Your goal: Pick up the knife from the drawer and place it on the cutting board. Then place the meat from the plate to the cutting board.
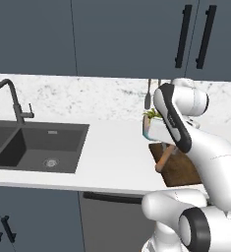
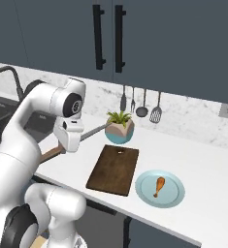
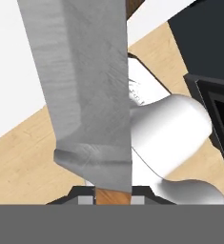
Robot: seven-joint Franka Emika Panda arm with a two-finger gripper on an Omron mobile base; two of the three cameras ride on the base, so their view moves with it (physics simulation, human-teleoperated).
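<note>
A: Fingers (image 3: 112, 196) clamped on the knife (image 3: 87, 90) at its tan wooden handle, held above the worktop (image 2: 203, 160) left of the cutting board (image 2: 114, 169).

B: Looks stiff, slick grey blade, probably blade-heavy. Best gripped by the handle, near the bolster.

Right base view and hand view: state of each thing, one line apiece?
Grey-bladed knife with tan wooden handle: held by the shut gripper, in the air, not on the board.
Dark brown wooden cutting board: flat on the counter, bare.
Orange-brown chicken drumstick: lying on the plate.
Round pale teal plate: right of the board.
</note>
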